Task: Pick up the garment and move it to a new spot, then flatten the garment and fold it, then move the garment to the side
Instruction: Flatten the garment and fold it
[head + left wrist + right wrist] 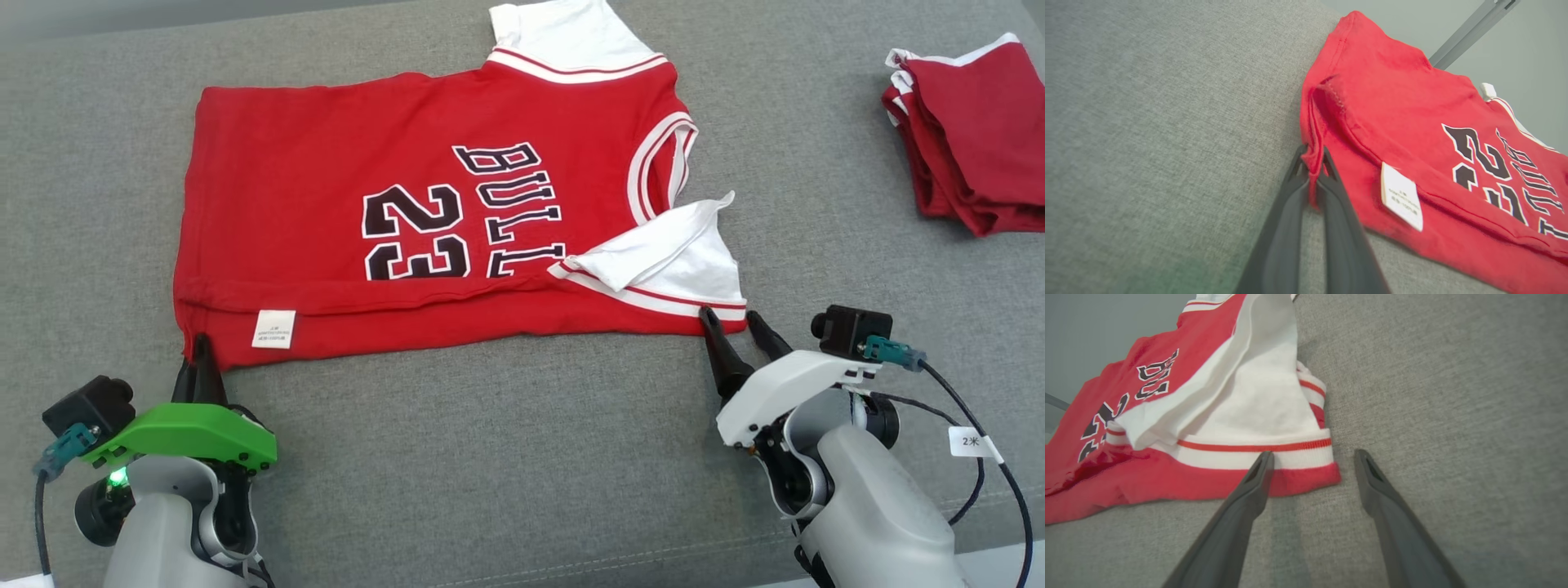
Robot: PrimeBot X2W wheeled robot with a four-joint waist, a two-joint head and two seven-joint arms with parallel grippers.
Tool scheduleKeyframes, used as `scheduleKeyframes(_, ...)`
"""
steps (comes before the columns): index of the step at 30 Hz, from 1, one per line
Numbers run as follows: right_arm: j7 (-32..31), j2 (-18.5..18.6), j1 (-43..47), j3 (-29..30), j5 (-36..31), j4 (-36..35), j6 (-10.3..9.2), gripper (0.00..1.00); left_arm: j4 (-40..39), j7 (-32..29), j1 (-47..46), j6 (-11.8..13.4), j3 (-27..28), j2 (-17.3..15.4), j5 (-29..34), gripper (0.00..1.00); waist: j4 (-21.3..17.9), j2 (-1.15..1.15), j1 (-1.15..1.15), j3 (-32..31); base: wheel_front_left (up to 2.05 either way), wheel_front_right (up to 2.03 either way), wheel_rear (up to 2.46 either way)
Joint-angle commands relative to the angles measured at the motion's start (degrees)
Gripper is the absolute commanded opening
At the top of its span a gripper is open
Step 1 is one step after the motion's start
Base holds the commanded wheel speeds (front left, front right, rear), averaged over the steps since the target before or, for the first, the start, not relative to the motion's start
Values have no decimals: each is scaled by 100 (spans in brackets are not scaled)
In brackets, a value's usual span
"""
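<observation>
The garment point(326, 212) is a red jersey with white sleeves and black "23" lettering, lying flat on the grey cloth surface with its near edge folded up. My left gripper point(200, 351) is shut on the jersey's near-left hem corner; the left wrist view shows the red hem point(1312, 163) pinched between the two dark fingers. My right gripper point(735, 320) stands open at the near-right corner, by the striped sleeve cuff point(1290, 457). One fingertip point(1263, 459) overlaps the cuff's edge, and the other point(1361, 457) rests over bare cloth.
A stack of folded red garments point(971, 135) lies at the far right. The grey surface point(506, 441) stretches bare in front of the jersey. A cable with a white tag point(970, 441) hangs from my right wrist.
</observation>
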State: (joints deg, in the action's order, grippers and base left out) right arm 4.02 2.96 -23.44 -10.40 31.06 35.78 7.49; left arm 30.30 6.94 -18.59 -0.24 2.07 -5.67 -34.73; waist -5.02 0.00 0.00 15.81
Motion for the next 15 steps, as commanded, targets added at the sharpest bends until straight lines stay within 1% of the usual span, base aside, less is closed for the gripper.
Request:
scheduleKeyframes(1, -36, -10, -69, -74, 122, 193, -1, 96, -42, 16, 64, 20, 4, 1, 15, 0, 66, 0, 0, -20, 0, 0, 0)
scheduleKeyframes(2, 31, -12, -127, -102, 198, 266, -1, 78, -71, 31, 75, 24, -5, 8, 13, 0, 85, 0, 0, -28, 0, 0, 0)
scheduleKeyframes(3, 90, -12, -187, -127, 270, 332, -1, 46, -101, 45, 90, 25, -12, 8, 13, 0, 96, 0, 0, -34, 0, 0, 0)
scheduleKeyframes(5, 179, -12, -284, -195, 429, 425, 0, 28, -130, 73, 127, 21, -29, 15, 4, 0, 113, 0, 0, -56, 0, 0, 0)
scheduleKeyframes(6, 214, -11, -332, -236, 517, 453, 0, 11, -142, 76, 138, 8, -38, 15, -2, 0, 117, 0, 0, -67, 0, 0, 0)
scheduleKeyframes(7, 233, -10, -375, -271, 623, 464, 0, 0, -156, 75, 148, -9, -50, 17, -6, 0, 117, 0, 0, -83, 0, 0, 0)
scheduleKeyframes(11, 331, 22, -480, -232, 908, 359, 0, 0, -298, 133, 189, -81, -105, 30, -13, 0, 102, 0, 0, -169, 0, 0, 0)
scheduleKeyframes(15, 266, 306, -408, -76, 1051, 57, -1, 0, -592, 198, 300, -174, -121, 7, -50, 0, 92, 0, 0, -281, 0, 0, 0)
